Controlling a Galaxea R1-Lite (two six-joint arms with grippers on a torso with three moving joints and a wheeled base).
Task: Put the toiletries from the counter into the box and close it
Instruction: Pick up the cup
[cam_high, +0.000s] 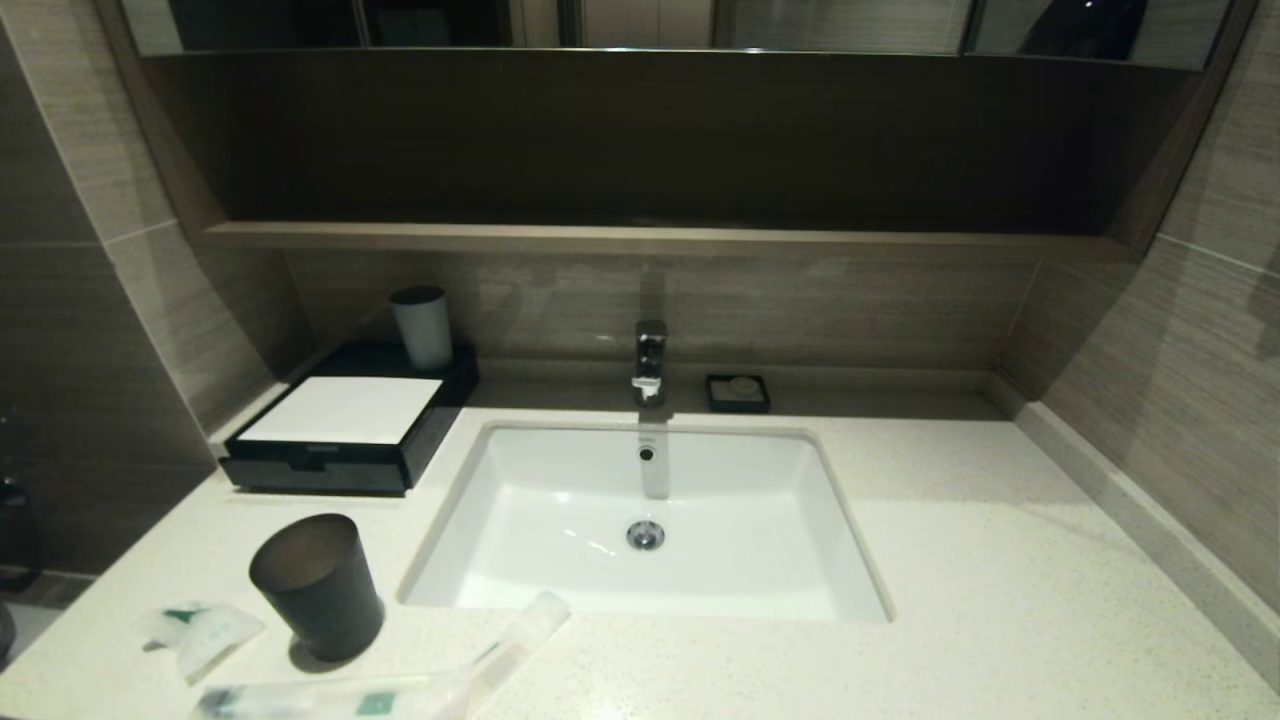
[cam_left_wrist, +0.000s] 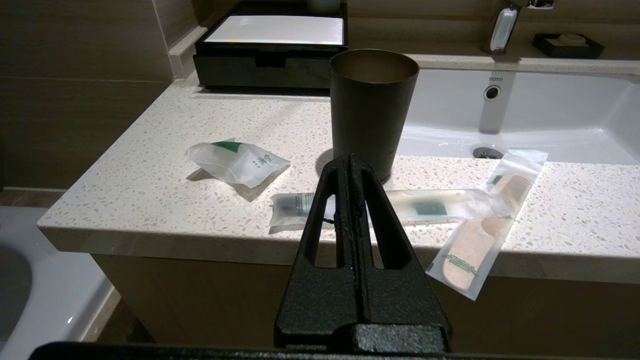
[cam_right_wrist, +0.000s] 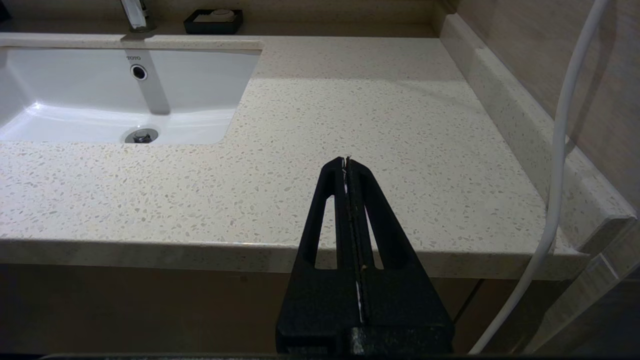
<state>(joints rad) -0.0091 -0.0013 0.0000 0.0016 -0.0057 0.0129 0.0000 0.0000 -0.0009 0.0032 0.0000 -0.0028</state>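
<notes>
Both my grippers — left gripper (cam_left_wrist: 350, 160) and right gripper (cam_right_wrist: 346, 161) — hang pressed shut, empty, off the counter's (cam_right_wrist: 350, 100) front edge. Toiletries lie near it: short pouch (cam_left_wrist: 237, 162), slim packet (cam_left_wrist: 425, 206) and a longer packet (cam_left_wrist: 480, 230) overhanging the edge. That one could slide off if nudged, and the tumbler (cam_left_wrist: 372, 110) just behind could topple. The box (cam_left_wrist: 272, 50) sits back left, drawer shut.

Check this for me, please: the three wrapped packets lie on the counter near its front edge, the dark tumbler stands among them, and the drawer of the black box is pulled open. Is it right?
Not quite. The drawer of the black box is shut, flush with its front, as the left wrist view shows. The rest holds: the three packets lie near the counter's front edge, with the dark tumbler among them.
</notes>
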